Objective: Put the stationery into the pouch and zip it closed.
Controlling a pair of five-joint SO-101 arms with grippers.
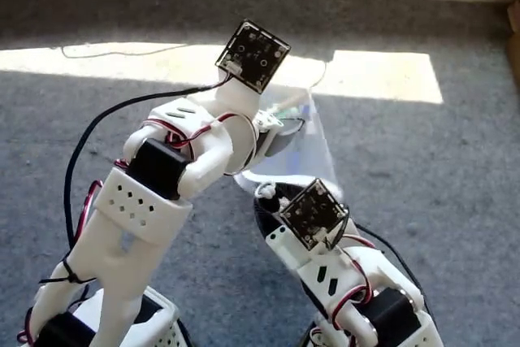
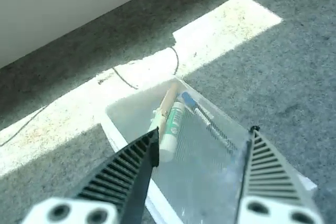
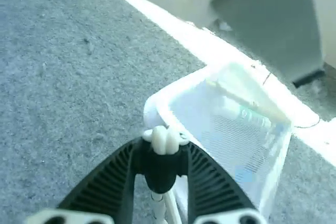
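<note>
Grey carpet [image 1: 73, 119] as the work surface, with a sunlit strip [image 1: 382, 75] across its far side and a thin cable [image 1: 122, 50] lying in that strip toward the far left. The left arm [image 1: 162, 176] comes up from the near left corner and leans in toward the middle. The left claw [image 2: 204, 132] is released, its jaws spread wide and hanging over the pouch [image 2: 199, 166], one jaw toward each long side; cannot tell if either jaw touches it. The pouch is translucent white with a mesh face and sits mid-carpet between the two arms, its far end reaching into the sunlit strip. The stationery is inside it, bunched at the far end: a tan pencil-like stick [image 2: 169, 100], then a white tube [image 2: 172, 129] touching the stick, then a blue-capped pen [image 2: 197, 107] just beside the tube. Cannot tell if the zip is open or closed. The right arm [image 1: 341, 274] comes up from the near right corner and points at the pouch's near corner. The right claw [image 3: 161, 153] is clenched, grasping the white zip pull [image 3: 167, 140] at that corner; a white cord hangs under the pull between the jaws.
</note>
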